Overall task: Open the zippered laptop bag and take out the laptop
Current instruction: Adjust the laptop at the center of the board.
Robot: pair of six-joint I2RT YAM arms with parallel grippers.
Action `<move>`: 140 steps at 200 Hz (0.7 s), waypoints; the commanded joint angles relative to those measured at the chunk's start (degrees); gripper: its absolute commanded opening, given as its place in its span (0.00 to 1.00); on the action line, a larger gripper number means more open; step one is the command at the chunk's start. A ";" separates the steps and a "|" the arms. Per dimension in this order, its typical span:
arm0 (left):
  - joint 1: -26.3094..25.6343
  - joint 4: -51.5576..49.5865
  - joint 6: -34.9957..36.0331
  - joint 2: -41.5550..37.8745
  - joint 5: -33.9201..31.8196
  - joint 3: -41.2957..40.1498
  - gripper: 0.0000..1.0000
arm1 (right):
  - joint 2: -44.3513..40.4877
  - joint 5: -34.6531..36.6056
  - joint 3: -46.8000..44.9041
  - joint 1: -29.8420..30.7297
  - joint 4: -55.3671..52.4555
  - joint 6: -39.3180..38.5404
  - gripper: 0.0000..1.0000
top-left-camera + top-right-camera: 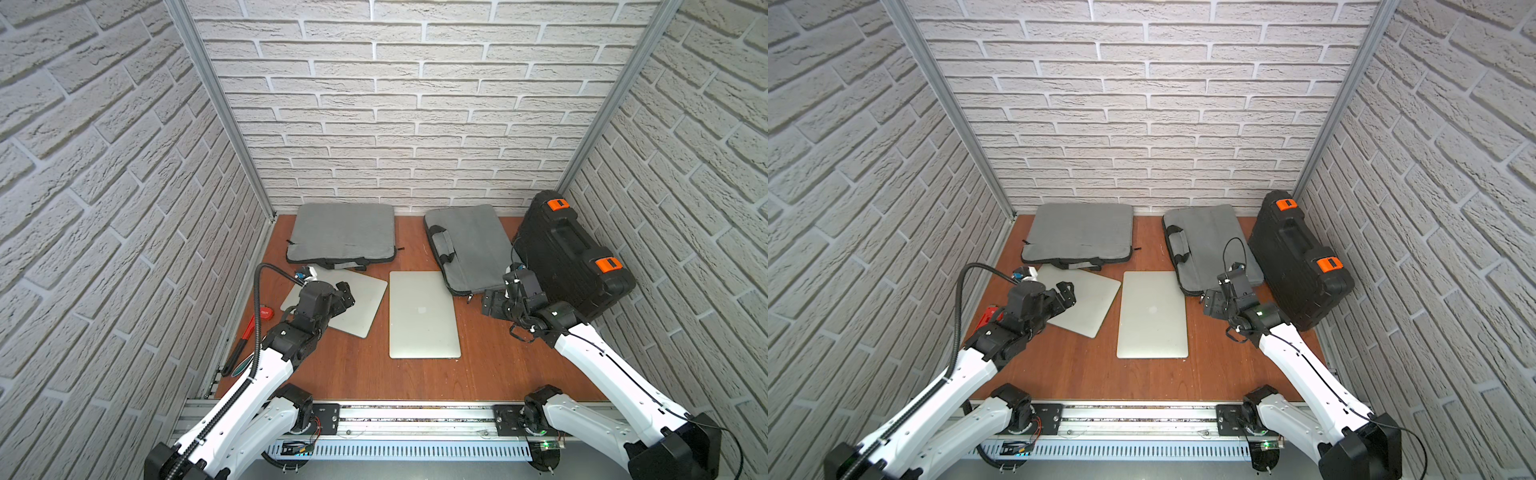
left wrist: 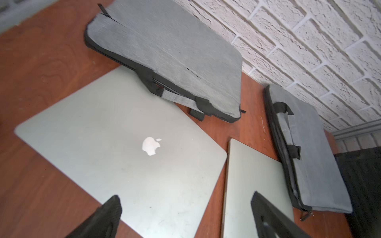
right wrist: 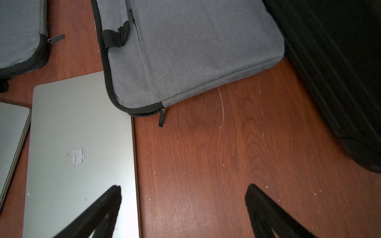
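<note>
Red-brown scuffed wood tabletop (image 1: 353, 374), centre laptop (image 1: 424, 313) flat; white brick-pattern walls (image 1: 395, 104) enclose.

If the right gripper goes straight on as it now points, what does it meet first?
Probably the near edge of the grey fabric laptop bag, beside its black zipper pull; only brown wooden table lies before it. Depth is unclear.

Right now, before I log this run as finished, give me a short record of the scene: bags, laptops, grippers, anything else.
bags: left bag and right bag, grey, flat by the back wall
laptops: left laptop angled, middle laptop straight; both shut, out on the table
left gripper: open, empty, above the left laptop
right gripper: open, empty, above the table beside the middle laptop
other: black case by the right wall; red tool at the left edge
</note>
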 commanded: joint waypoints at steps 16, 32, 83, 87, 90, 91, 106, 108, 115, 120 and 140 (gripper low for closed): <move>1.19 0.07 5.26 -2.96 -6.94 -2.81 0.98 | -1.83 7.34 -1.90 0.20 3.46 -5.20 1.00; 1.54 1.62 6.17 -5.50 -8.45 -4.03 0.98 | -2.90 9.01 -2.98 0.18 5.49 -7.41 1.00; 3.29 3.73 7.29 -4.62 -9.37 -5.52 0.98 | -0.95 7.17 -3.59 0.17 8.36 -7.98 1.00; 3.53 3.79 7.53 -4.46 -9.53 -5.51 0.98 | -0.32 6.71 -3.48 0.19 8.51 -8.03 1.00; 3.73 3.85 7.69 -4.35 -9.74 -5.52 0.98 | 0.15 6.18 -3.41 0.16 8.63 -7.89 1.00; 3.74 3.85 7.73 -4.33 -9.82 -5.47 0.98 | 0.36 6.01 -3.40 0.14 8.69 -7.91 1.00; 4.72 4.20 8.85 -3.87 -11.09 -5.82 0.98 | 3.38 3.57 -2.95 0.15 9.11 -7.56 1.00; 4.89 4.32 9.07 -3.82 -11.24 -5.90 0.98 | 3.82 3.19 -2.91 0.19 9.21 -7.58 1.00; 5.84 4.77 10.22 -3.63 -11.84 -6.21 0.98 | 5.15 2.16 -2.84 0.21 9.71 -7.35 1.00; 6.64 5.46 11.23 -3.60 -12.16 -6.54 0.98 | 6.01 1.56 -2.94 0.16 10.10 -7.01 1.00; 12.34 7.75 14.08 -0.60 -9.08 -6.77 0.98 | 8.56 -1.31 -3.75 0.18 12.64 -6.30 0.99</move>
